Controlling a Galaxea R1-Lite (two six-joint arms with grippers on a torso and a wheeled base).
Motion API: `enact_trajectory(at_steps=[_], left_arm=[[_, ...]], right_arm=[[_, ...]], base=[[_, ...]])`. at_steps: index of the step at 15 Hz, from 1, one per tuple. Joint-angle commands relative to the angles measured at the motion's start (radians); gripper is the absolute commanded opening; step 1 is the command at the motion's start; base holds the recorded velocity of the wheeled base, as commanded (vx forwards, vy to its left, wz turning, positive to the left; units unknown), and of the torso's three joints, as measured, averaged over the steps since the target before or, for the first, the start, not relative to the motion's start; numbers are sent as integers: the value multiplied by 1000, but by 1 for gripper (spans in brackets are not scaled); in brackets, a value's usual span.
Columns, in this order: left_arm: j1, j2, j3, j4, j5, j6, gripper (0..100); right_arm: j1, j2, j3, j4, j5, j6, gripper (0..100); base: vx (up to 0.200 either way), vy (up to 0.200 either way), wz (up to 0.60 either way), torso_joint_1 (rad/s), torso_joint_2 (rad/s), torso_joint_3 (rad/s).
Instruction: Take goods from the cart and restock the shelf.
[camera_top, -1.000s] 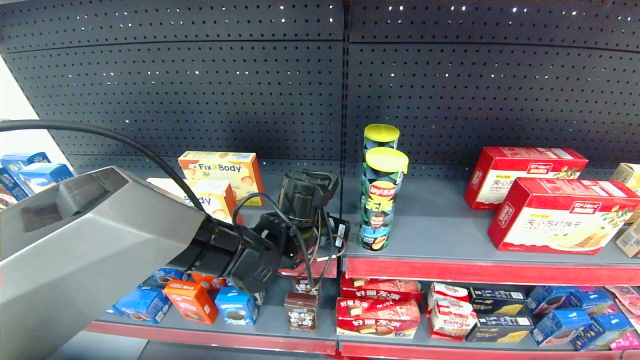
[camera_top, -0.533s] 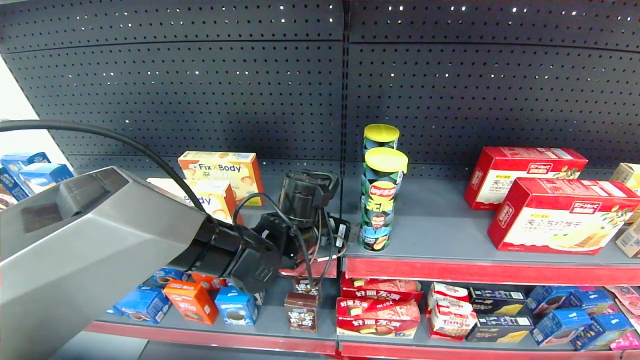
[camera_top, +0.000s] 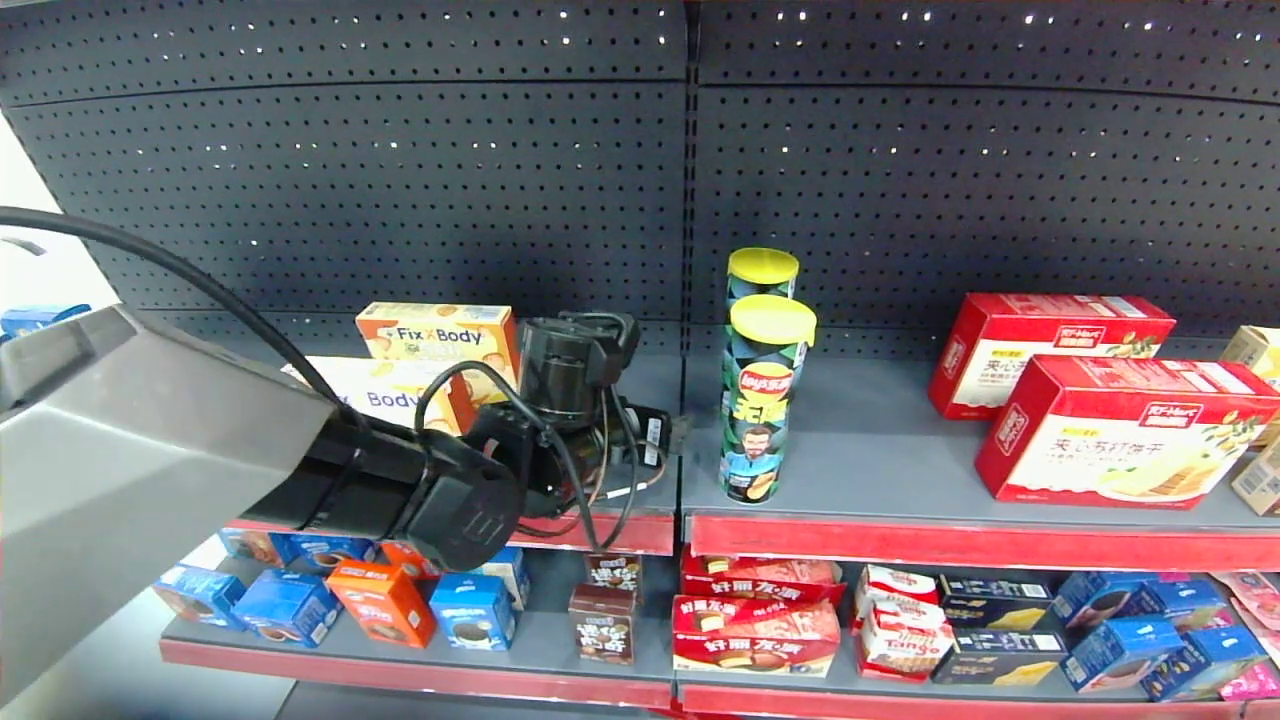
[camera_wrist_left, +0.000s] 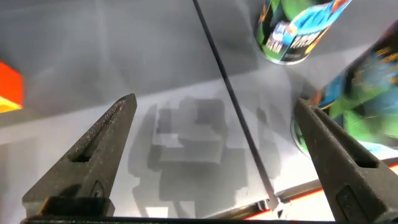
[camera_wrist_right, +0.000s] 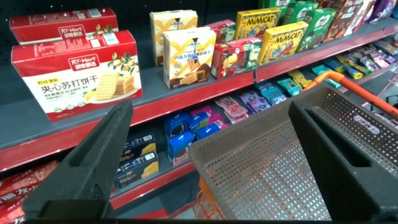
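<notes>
The left end effector (camera_wrist_left: 214, 106) hovered low over the bare grey shelf (camera_top: 880, 440), fingers spread wide with nothing between them. It sat between the orange boxes (camera_top: 440, 335) and the two cans (camera_top: 765, 400), which stood upright one behind the other just beside it. The gap there looked like a free slot for stock. The right end effector (camera_wrist_right: 211, 109) hung spread and unloaded above the cart (camera_wrist_right: 261, 168), likely placed to pick the next item. In the head view the wrist and cables hid the left fingers. The wrist view cut the cans off at the edge and blurred the nearer one. Only part of the cart's mesh basket was visible, so what it held was unclear.
</notes>
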Motion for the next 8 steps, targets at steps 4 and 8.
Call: enact_trajectory(at_steps=[4,8], left_arm=[[13,-183,81,1,1,1,100],[127,-381,205,1,0,7,100]], right_arm=[[2,-17,8,2,0,-1,100],[2,-27,7,2,-1,-1,100]], base=[[0,0,0,0,0,0],[0,0,0,0,0,0]])
